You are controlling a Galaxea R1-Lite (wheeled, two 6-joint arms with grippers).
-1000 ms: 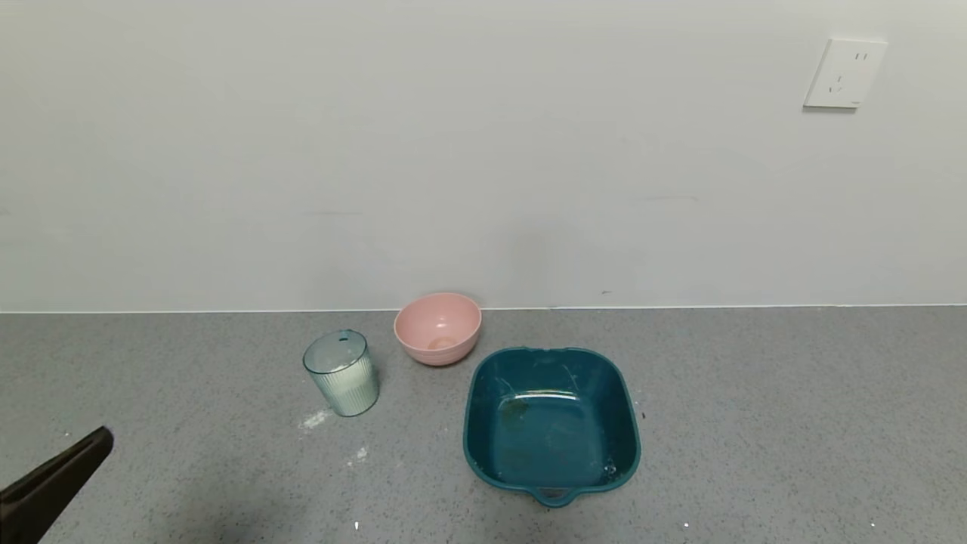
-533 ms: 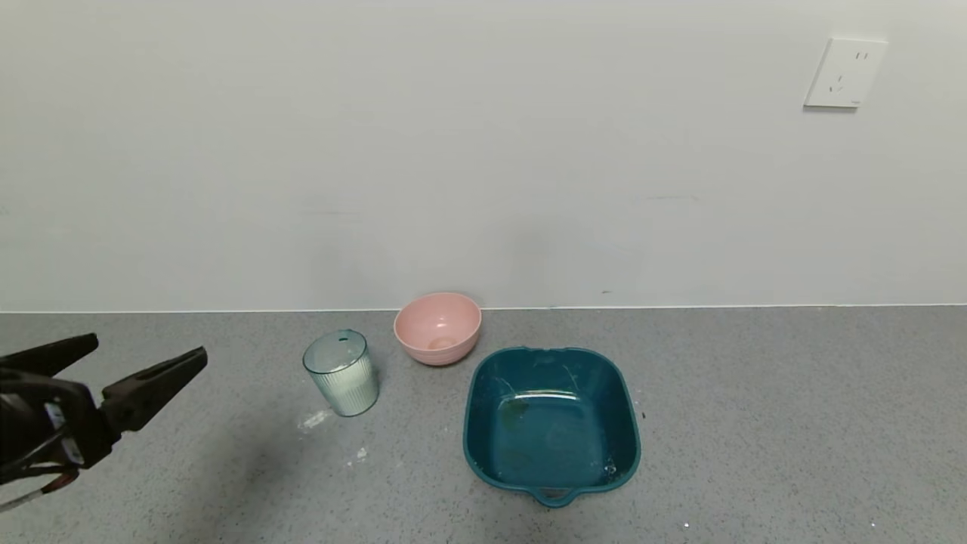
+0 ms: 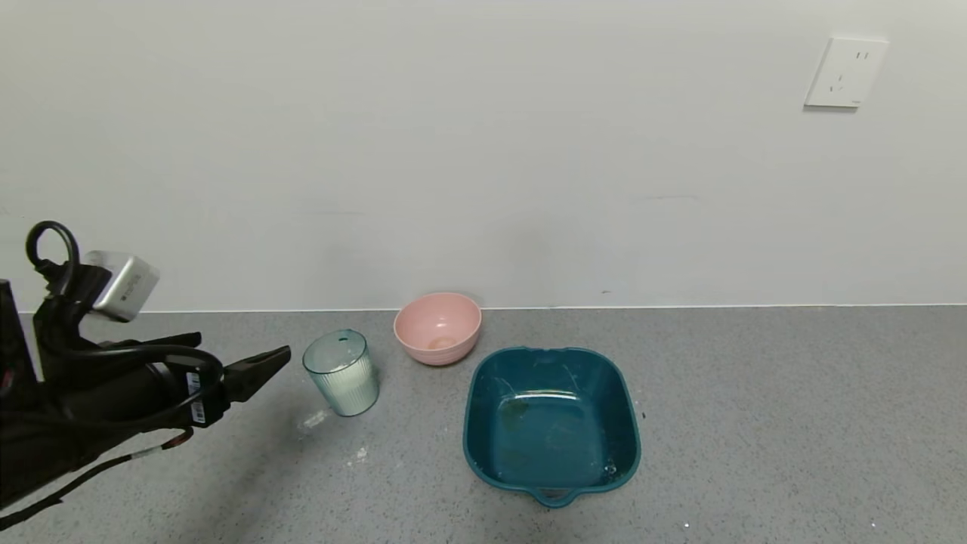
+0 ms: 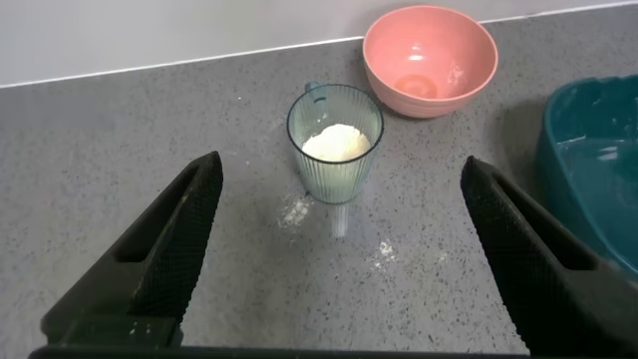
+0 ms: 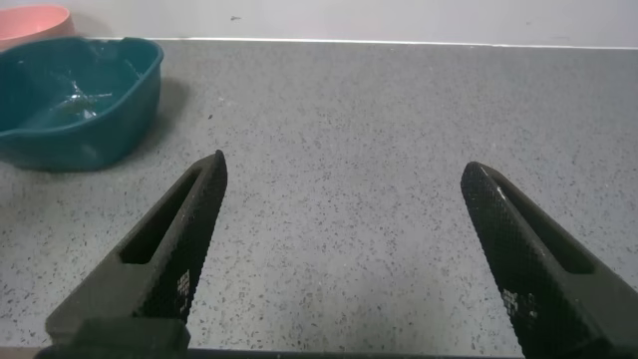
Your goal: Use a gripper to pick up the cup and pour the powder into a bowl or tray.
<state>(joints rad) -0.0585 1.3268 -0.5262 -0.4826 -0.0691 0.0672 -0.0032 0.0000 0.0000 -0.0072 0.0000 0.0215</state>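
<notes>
Since a second ago, the left gripper (image 3: pixel 249 370) has been brought in from the low left corner to a spot near the cup (image 3: pixel 341 372), and its fingers (image 4: pixel 169 249) are spread wide apart with nothing between them. From the left wrist view, the cup is seen lined up in the gap ahead, not yet touched. The cup is stood upright on the gray counter (image 3: pixel 755 423), between the gripper and the teal bowl (image 3: pixel 551 425), with a pink bowl (image 3: pixel 438 327) just behind it. White powder (image 4: pixel 335 143) is seen filling the lower part of the cup, and a little is spilled on the counter beside it.

The cup looks light and thin, so it is probably easily squashed or tipped. Its ribbed side should help against slipping. It is best held around the middle and kept level.

The right gripper (image 5: pixel 344 259) is parked well apart from the work, fingers wide open too
</notes>
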